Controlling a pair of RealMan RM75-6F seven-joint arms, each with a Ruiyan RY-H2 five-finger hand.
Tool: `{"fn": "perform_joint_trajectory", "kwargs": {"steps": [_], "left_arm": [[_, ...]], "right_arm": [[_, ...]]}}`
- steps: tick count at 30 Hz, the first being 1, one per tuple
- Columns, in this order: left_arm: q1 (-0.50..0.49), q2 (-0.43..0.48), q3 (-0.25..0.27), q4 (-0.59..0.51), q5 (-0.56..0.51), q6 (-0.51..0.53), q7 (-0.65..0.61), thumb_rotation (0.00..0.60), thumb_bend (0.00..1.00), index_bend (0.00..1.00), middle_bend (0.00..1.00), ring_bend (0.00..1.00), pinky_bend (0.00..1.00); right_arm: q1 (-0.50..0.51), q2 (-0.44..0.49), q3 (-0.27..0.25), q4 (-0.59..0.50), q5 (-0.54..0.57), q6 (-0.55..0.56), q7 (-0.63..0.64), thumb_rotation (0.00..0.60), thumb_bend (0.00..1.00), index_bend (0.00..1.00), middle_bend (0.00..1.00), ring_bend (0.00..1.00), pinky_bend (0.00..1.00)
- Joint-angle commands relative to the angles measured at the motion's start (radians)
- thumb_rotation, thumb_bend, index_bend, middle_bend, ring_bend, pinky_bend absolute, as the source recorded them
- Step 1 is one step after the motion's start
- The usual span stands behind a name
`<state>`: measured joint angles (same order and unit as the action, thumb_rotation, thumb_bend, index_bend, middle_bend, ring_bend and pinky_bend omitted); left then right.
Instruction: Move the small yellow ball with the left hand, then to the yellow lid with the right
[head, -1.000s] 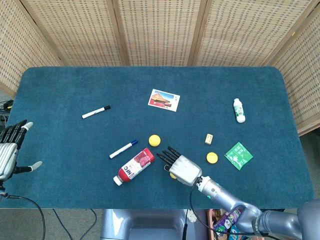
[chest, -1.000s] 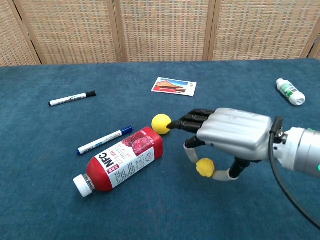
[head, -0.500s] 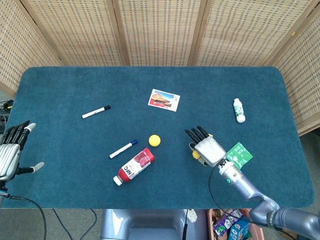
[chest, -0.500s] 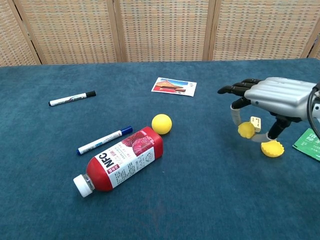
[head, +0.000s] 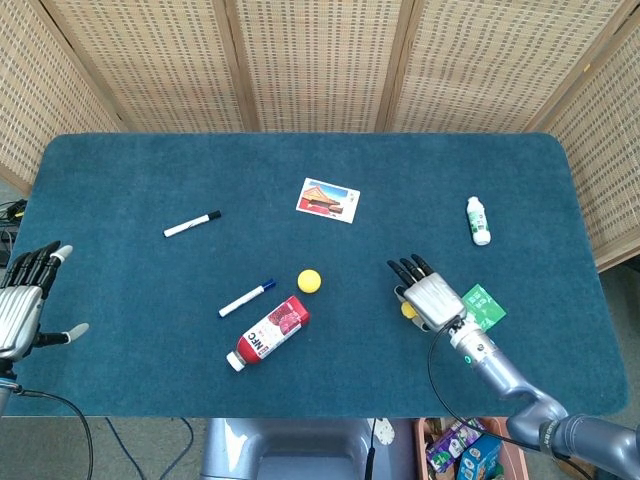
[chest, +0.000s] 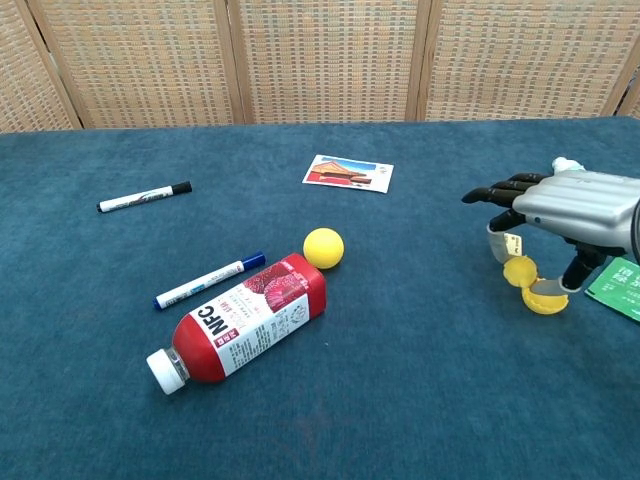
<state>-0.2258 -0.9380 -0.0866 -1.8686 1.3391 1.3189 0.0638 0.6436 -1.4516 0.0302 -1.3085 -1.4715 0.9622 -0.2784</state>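
Right hand (chest: 565, 205) hovers low over the surface (chest: 420, 400) and pinches the small yellow ball (chest: 518, 271) beneath its palm — the yellow lid (chest: 546, 299) lies just below, beside a green packet (chest: 620, 284). Left hand (head: 22, 300), fingers spread and holding nothing, hovers far off at the surface's edge.

Matt napped blue table cloth (head: 120, 180), woven cane screen (head: 320, 60), glossy plastic red bottle (chest: 240, 320)

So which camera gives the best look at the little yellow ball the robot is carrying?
The chest view: the small ball shows clearly under the right hand, just above the yellow lid. From the head view the hand hides most of it, leaving only a yellow sliver.
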Motion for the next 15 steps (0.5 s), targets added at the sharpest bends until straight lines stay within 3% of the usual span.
{"fn": "perform_joint_trajectory", "kwargs": {"steps": [1, 15], "left_arm": [[0.0, 0.0, 0.0, 0.0, 0.0, -0.001, 0.0, 0.6, 0.0, 0.0, 0.0, 0.0, 0.0], [0.0, 0.001, 0.003, -0.003, 0.001, -0.006, 0.002, 0.6, 0.0, 0.0, 0.0, 0.0, 0.0]], "right_arm": [[-0.005, 0.007, -0.002, -0.006, 0.008, -0.001, -0.004, 0.6, 0.29, 0.5, 0.0, 0.0, 0.0], [-0.014, -0.001, -0.016, 0.001, 0.022, -0.02, -0.026, 0.6, 0.29, 0.5, 0.0, 0.0, 0.0]]}}
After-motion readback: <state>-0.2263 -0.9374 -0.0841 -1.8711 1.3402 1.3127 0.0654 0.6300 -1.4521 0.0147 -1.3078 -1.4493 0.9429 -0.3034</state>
